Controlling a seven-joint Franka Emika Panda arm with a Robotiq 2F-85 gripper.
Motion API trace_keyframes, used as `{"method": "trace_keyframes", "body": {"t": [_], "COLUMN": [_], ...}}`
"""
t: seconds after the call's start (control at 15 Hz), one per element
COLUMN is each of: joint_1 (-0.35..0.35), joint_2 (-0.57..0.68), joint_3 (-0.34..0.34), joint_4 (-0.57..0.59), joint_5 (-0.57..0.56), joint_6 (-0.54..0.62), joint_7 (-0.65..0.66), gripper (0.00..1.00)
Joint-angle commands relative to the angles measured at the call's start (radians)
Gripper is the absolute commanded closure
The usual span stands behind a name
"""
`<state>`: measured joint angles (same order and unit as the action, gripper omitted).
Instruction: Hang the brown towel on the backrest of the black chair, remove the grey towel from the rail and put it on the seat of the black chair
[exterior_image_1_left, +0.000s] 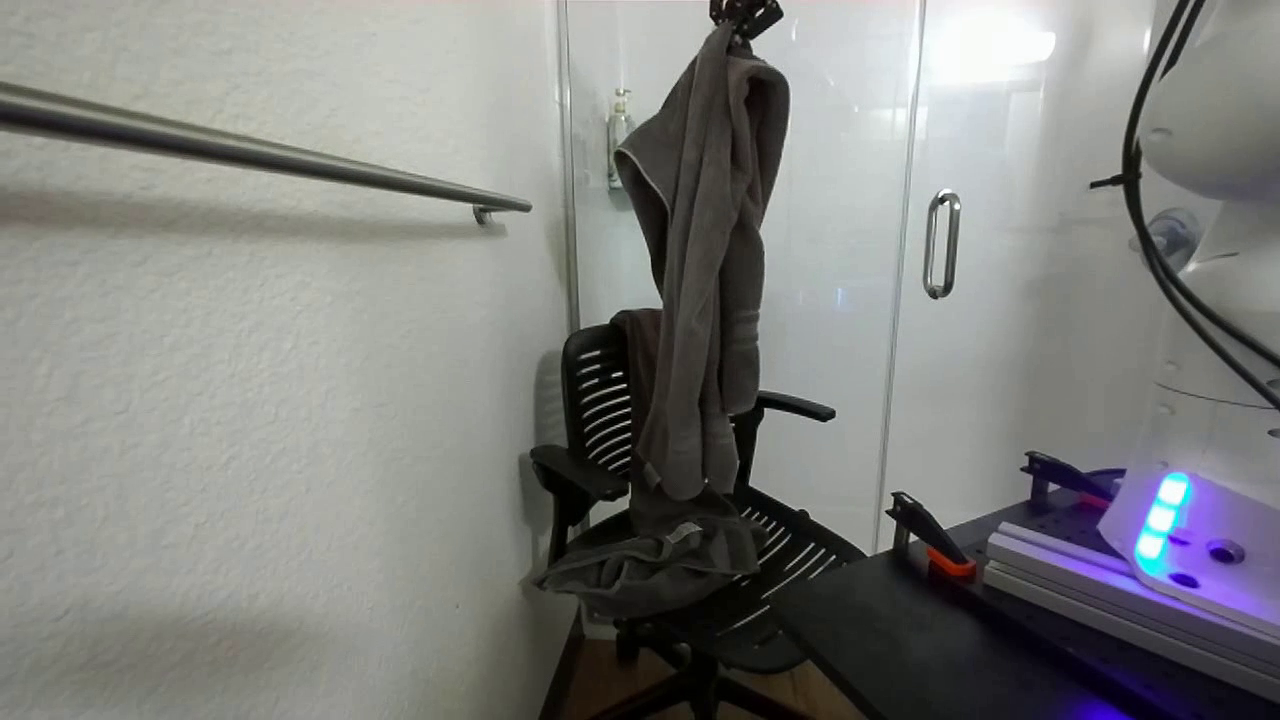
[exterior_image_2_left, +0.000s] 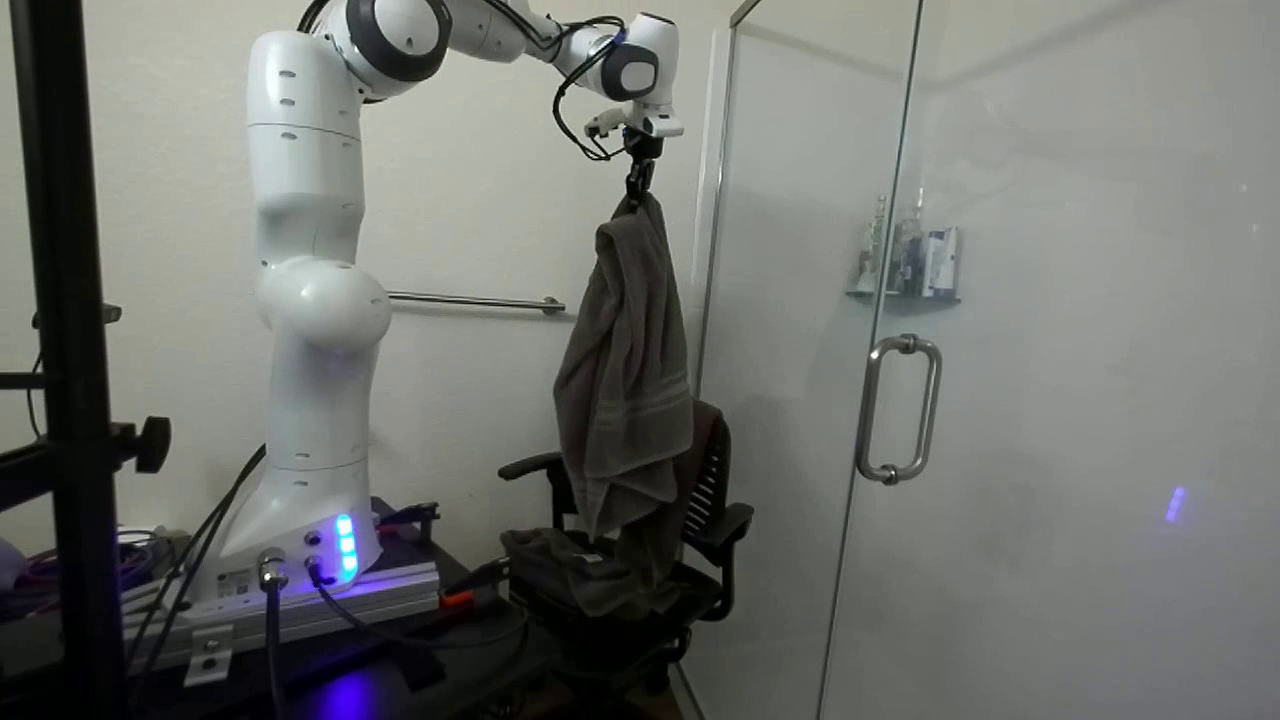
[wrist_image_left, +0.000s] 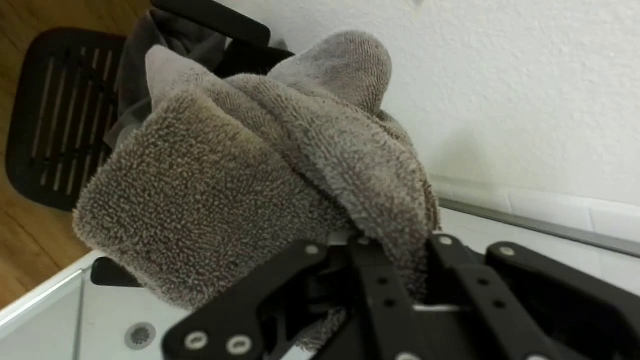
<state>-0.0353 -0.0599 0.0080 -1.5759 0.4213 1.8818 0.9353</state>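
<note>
Okay, my gripper, nearly closed, pinches the grey towel; a rumpled dark grey cloth covers part of the seat, armrests on either side.

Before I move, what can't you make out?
Part of the brown towel and backrest: in an exterior view, behind the grey towel.
Top of the gripper: in an exterior view, cut off by the upper edge.
One end of the rail: in an exterior view, behind the arm.
Part of the seat: wrist view, behind the grey towel.
</note>
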Motion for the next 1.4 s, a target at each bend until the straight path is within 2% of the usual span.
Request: {"method": "trace_keyframes", "body": {"t": [0.0, 0.27, 0.6, 0.67, 0.73, 0.87, 1.0, 1.2, 1.27, 1.33], "joint_1": [-0.002, 0.002, -0.01, -0.015, -0.019, -0.023, -0.024, -0.022, -0.022, -0.024], "joint_2": [-0.024, -0.019, -0.01, -0.008, -0.008, -0.012, -0.024, -0.05, -0.061, -0.071], "joint_3": [-0.009, -0.011, -0.048, -0.058, -0.07, -0.082, -0.086, -0.079, -0.072, -0.066], "joint_4": [-0.003, -0.028, -0.038, -0.029, -0.029, -0.018, -0.009, -0.008, -0.008, -0.008], "joint_5": [-0.099, -0.132, 0.118, 0.152, 0.209, 0.251, 0.253, 0.193, 0.143, 0.076], "joint_6": [-0.043, -0.04, -0.006, -0.019, -0.026, -0.045, -0.058, -0.051, -0.047, -0.052], "joint_7": [0.116, 0.124, 0.077, 0.097, 0.085, 0.112, 0.124, 0.149, 0.167, 0.201], "gripper": [0.96, 0.96, 0.96, 0.58, 0.57, 0.45, 0.28, 0.08, 0.02, 0.0]}}
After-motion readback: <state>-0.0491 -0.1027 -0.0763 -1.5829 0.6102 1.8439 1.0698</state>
